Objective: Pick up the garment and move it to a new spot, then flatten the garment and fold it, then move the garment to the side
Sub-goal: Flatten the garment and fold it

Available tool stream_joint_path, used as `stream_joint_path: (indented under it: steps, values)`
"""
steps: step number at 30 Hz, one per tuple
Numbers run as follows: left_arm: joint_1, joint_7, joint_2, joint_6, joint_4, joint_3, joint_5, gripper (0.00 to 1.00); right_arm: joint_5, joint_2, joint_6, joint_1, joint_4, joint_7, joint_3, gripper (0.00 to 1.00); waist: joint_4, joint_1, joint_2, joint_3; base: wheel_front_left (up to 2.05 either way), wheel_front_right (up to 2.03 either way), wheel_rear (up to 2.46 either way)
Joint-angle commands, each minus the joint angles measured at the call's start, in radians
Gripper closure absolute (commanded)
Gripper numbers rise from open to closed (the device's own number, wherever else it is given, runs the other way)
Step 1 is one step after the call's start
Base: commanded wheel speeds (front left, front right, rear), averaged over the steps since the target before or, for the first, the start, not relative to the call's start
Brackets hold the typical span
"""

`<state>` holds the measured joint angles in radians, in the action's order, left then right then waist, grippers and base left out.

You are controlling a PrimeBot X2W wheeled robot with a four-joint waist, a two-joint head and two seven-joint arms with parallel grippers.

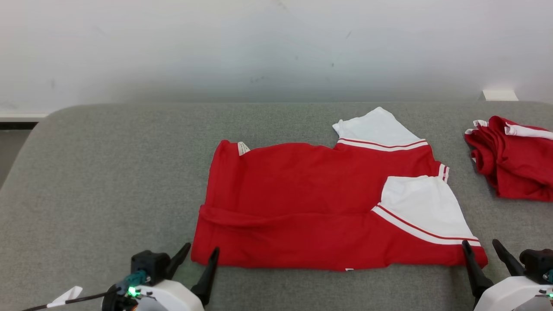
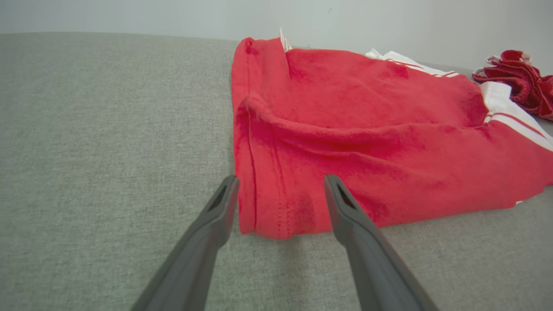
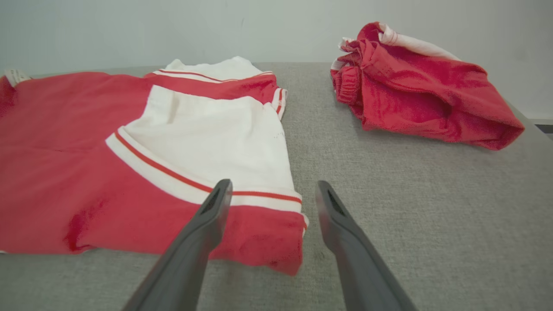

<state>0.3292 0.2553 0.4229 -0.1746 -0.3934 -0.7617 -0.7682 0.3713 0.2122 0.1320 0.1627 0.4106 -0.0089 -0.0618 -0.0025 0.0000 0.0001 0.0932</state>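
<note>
A red garment (image 1: 302, 203) with white sleeves lies spread flat on the grey table, with a long crease across its near part. My left gripper (image 1: 201, 252) stands open at the garment's near left corner (image 2: 268, 216), its fingers straddling that corner without closing. At the near right corner (image 3: 276, 242), my right gripper (image 1: 480, 244) is open too, one finger over the red hem and the other over bare cloth of the table. Neither gripper holds anything.
A second red and white garment (image 1: 514, 160) lies bunched at the table's right edge, also seen as the crumpled pile (image 3: 423, 99) in the right wrist view. The grey table (image 1: 108, 172) ends at a pale wall behind.
</note>
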Motion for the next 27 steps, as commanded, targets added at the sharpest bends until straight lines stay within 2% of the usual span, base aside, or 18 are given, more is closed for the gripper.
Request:
stream_joint_path:
  steps: [1, 7, 14, 15, 16, 17, 18, 19, 20, 21, 27]
  values:
    - [0.02, -0.007, -0.009, 0.01, -0.025, -0.009, 0.008, 0.0, 0.013, 0.009, -0.003, 0.023, 0.045, 0.004, -0.006, 0.0, 0.002, 0.0, -0.0001, 0.006, 0.0, 0.0, 0.0]
    - [0.05, -0.049, -0.03, 0.031, -0.098, -0.03, -0.005, 0.0, 0.039, 0.008, -0.003, 0.072, 0.179, 0.006, -0.02, 0.0, 0.008, 0.0, -0.0001, 0.018, 0.0, 0.0, 0.0]
    - [0.07, -0.063, -0.039, 0.03, -0.15, -0.023, -0.018, 0.0, 0.068, 0.004, -0.003, 0.092, 0.248, 0.011, -0.064, 0.0, 0.008, 0.0, -0.0001, 0.019, 0.0, 0.0, 0.0]
    - [0.072, -0.066, -0.04, 0.034, -0.155, -0.024, -0.022, 0.0, 0.075, 0.005, -0.003, 0.095, 0.256, 0.011, -0.074, 0.19, 0.008, 0.0, -0.0001, 0.018, 0.0, 0.0, 0.0]
    - [0.073, -0.071, -0.042, 0.042, -0.16, -0.027, -0.024, 0.0, 0.081, 0.007, -0.003, 0.097, 0.262, 0.008, -0.085, 0.51, 0.008, 0.0, -0.0001, 0.017, 0.0, 0.0, 0.0]
    - [0.074, -0.081, -0.043, 0.048, -0.166, -0.032, -0.027, 0.13, 0.088, 0.01, -0.003, 0.098, 0.267, 0.005, -0.095, 0.61, 0.008, 0.0, -0.0001, 0.016, 0.0, 0.0, 0.0]
    - [0.075, -0.09, -0.044, 0.056, -0.17, -0.038, -0.03, 0.39, 0.09, 0.015, -0.003, 0.101, 0.27, 0.001, -0.105, 0.74, 0.008, 0.0, -0.0001, 0.015, 0.0, 0.0, 0.0]
    - [0.076, -0.094, -0.044, 0.062, -0.173, -0.04, -0.033, 0.57, 0.094, 0.024, -0.003, 0.105, 0.273, -0.01, -0.112, 1.0, 0.007, 0.0, -0.0001, 0.012, 0.0, 0.0, 0.0]
    - [0.077, -0.093, -0.044, 0.066, -0.173, -0.041, -0.033, 0.83, 0.099, 0.031, -0.003, 0.11, 0.275, -0.018, -0.116, 1.0, 0.007, 0.0, -0.0001, 0.01, 0.0, 0.0, 0.0]
    - [0.079, -0.091, -0.044, 0.067, -0.172, -0.041, -0.034, 1.0, 0.105, 0.037, -0.003, 0.115, 0.276, -0.026, -0.121, 1.0, 0.006, 0.0, -0.0001, 0.01, 0.0, 0.0, 0.0]
    - [0.076, -0.096, -0.023, 0.078, -0.143, -0.037, -0.041, 1.0, 0.142, 0.068, -0.003, 0.109, 0.236, -0.062, -0.142, 1.0, 0.011, 0.0, -0.0001, -0.014, 0.0, 0.0, 0.0]
